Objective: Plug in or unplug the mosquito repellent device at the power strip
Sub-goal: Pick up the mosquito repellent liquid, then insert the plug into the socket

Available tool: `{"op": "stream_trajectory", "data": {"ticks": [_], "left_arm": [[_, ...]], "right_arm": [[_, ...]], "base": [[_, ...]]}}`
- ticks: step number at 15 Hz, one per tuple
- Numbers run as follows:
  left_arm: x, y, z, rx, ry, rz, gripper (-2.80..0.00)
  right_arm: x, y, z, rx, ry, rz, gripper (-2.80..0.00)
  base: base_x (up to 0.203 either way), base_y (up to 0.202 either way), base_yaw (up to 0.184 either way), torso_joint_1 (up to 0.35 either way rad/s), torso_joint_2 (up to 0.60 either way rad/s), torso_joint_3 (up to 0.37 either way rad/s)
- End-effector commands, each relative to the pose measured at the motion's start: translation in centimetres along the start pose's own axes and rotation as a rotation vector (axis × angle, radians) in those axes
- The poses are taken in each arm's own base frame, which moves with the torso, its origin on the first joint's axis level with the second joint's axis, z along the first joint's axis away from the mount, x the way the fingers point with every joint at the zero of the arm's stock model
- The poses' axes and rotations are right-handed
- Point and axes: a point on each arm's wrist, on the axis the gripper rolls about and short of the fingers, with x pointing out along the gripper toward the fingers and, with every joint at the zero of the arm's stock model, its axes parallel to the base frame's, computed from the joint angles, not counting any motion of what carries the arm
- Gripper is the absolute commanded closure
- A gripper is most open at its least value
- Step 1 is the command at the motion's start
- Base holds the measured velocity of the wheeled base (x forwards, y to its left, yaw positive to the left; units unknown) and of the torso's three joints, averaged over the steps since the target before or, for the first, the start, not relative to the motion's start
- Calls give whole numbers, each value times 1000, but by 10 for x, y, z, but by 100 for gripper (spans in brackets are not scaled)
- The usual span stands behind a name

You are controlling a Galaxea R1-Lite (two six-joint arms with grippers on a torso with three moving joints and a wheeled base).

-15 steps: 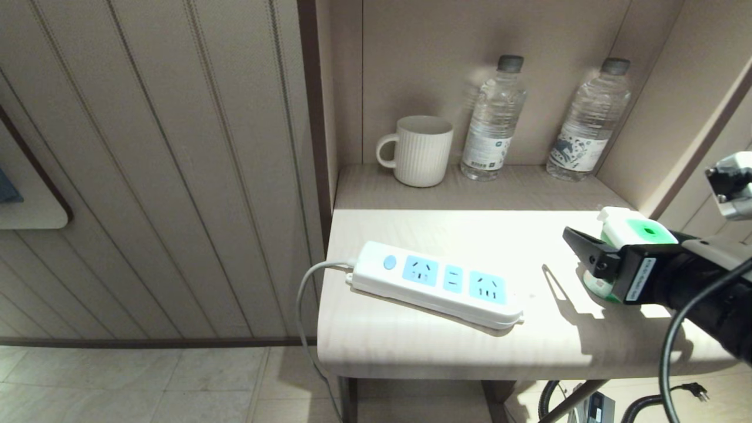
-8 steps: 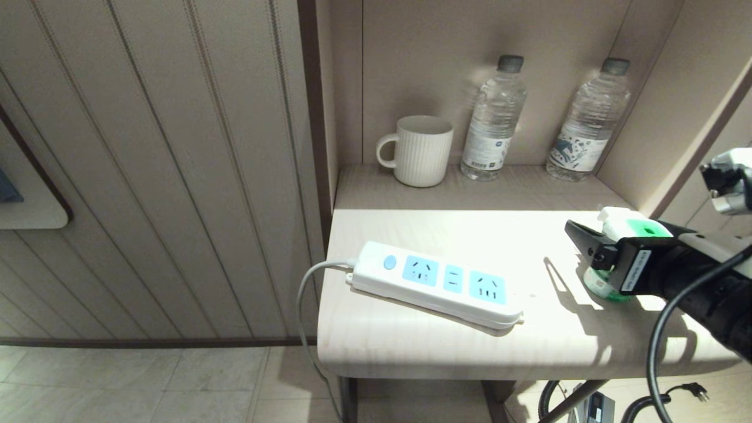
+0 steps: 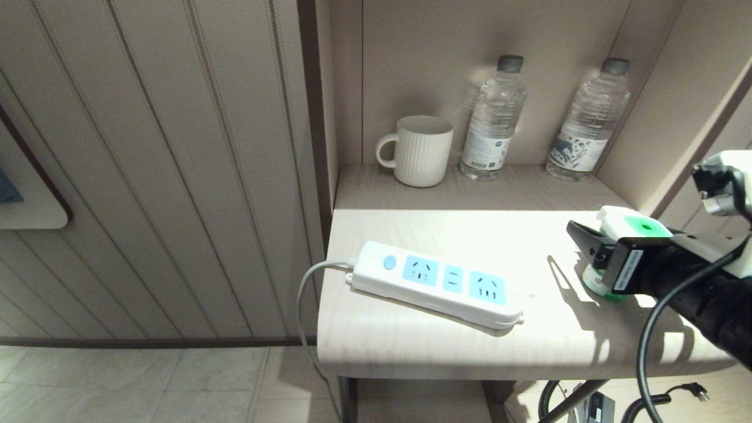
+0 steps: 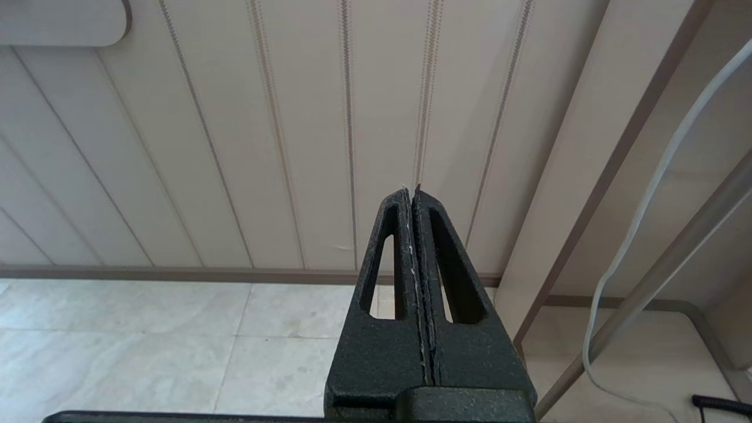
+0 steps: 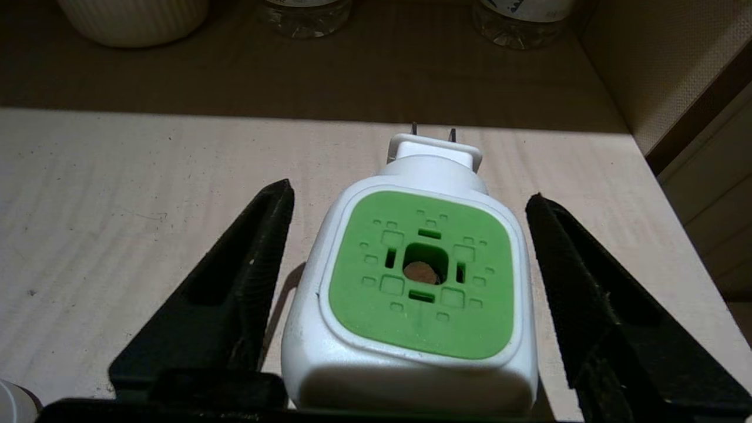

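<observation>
Right wrist view shows the right end effector [image 5: 405,194] open, straddling the white, green-faced mosquito repellent device [image 5: 411,282], prongs visible. Only the head view catches the whole long white power strip [image 3: 435,291]; left end effector [image 4: 411,200] closed.

No text can be read; the labels on the two water bottles [image 3: 492,120] [image 3: 587,123] are too small.

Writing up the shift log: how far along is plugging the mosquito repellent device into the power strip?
Early stage. Done: the right end effector has reached the mosquito repellent device, which stands on the table, its prongs bare. In hand: the fingers straddle its white head with gaps either side, no grip yet. Left: grasp, carry to the power strip, whose sockets are all empty, and insert. The left end effector is parked, shut.
</observation>
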Motion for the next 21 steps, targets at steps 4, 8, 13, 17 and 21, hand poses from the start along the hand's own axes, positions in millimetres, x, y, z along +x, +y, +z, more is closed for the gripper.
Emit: {"op": "stream_trajectory", "data": {"ticks": [4,8,13,17,21], "left_arm": [[0,0,0,0,0,0,0],[0,0,0,0,0,0,0],[0,0,0,1,0,0,0],[0,0,0,1,0,1,0],[0,0,0,1,0,2,0]], "right_arm": [[7,1,-3,-2,-6,-19,0],[7,1,0,2,-13,-17,0],[-15,-11,30,-14,-112,-13,0],[-21,-14,56,-22,-101,-20,0],[-27,-15,77,-26,-14,-21,0]], "base": [[0,0,0,0,0,0],[0,0,0,0,0,0],[0,0,0,0,0,0],[0,0,0,0,0,0],[0,0,0,0,0,0]]}}
